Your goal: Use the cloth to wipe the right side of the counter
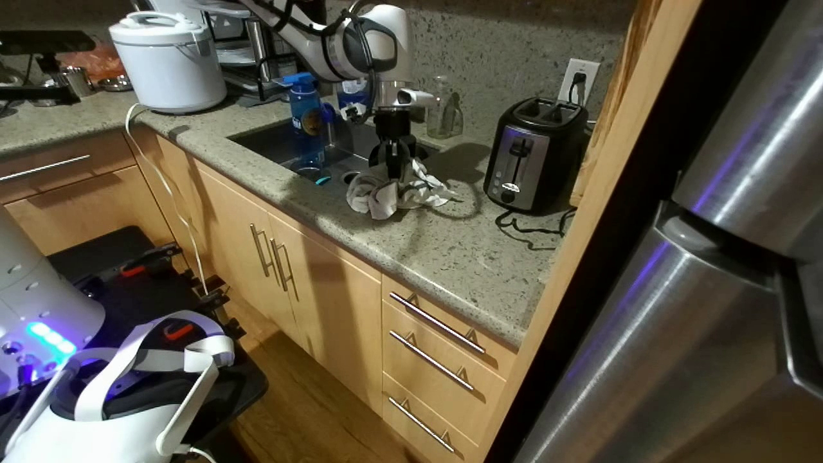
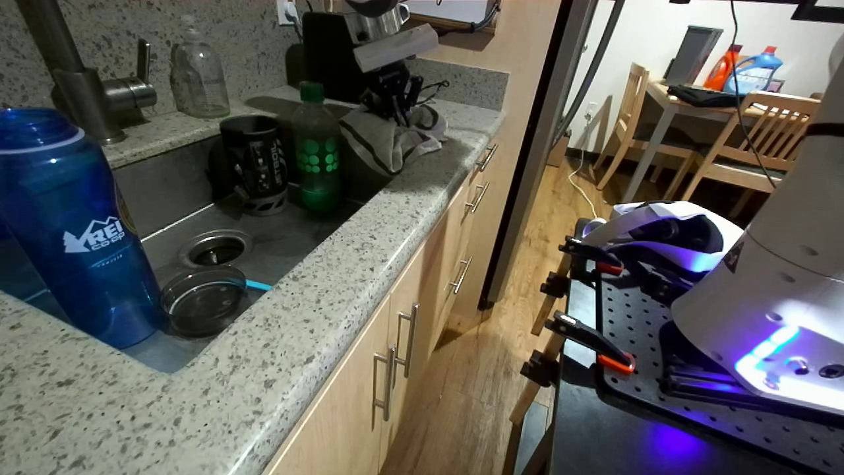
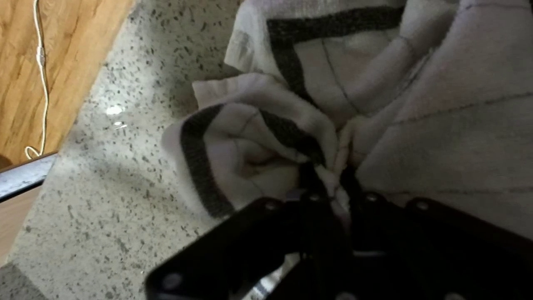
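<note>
The kitchen's speckled stone worktop point(image 1: 450, 263) runs past the sink point(image 2: 171, 177) to a tall wooden panel point(image 1: 617, 148) beside the refrigerator point(image 1: 662, 334); the cream dish towel point(image 3: 404, 137), dark-striped and badly rumpled, lies between the sink and the black toaster point(image 1: 533, 154), on what I take to be the side to be wiped; in an exterior view its flap point(image 2: 379, 135) appears to droop over the sink's end, though how far I cannot tell. In the wrist view the fingers point(image 3: 360, 216) are clenched on a gathered fold of the dish towel, with slack material spreading to either side; how much wiping is done I cannot tell.

The grip looks sound but narrow; if the loose part drags or catches, the pinched fold could slip free, and if it bunches, the stroke would clean only a thin strip; pressed too low, the fingers may scrape the stone through so little padding. A pull toward the sink could sweep the flap against the green-capped bottle point(image 2: 319, 155) or the black Jetboil cup point(image 2: 254, 165), both standing in it; a push the other way could snag the slack toaster cord point(image 1: 537, 231) and tug the toaster with it; a stroke drifting forward would let the hem hang uselessly over the front edge.
</note>
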Tool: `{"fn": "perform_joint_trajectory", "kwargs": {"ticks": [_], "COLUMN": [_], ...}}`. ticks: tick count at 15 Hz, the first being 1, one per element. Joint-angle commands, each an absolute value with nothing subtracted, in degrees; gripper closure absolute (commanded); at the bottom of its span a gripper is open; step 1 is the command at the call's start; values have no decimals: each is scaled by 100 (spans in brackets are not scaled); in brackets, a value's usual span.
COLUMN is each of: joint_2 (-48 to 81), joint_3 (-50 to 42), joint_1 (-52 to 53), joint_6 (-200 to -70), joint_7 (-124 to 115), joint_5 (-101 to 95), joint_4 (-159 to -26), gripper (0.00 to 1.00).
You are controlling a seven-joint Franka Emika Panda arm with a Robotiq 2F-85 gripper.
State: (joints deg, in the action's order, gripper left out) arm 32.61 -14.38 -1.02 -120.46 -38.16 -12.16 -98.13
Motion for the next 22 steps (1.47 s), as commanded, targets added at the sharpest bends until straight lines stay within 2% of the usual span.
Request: {"fn": "perform_joint_trajectory", "kwargs": {"ticks": [1, 12, 13, 22], "joint_2": [3101, 2875, 2790, 2054], "joint_3": [-1320, -1288, -1305, -1441], "joint_1": [-110, -179, -264, -584], "joint_6": [-12237, -12635, -12304, -12647], "joint_7": [-3684, -3413, -3310, -3038], "joint_5": [-1174, -1066, -943, -651], "joint_4": [-10299, -10654, -10449, -11551], "gripper": [97, 95, 70, 2]}}
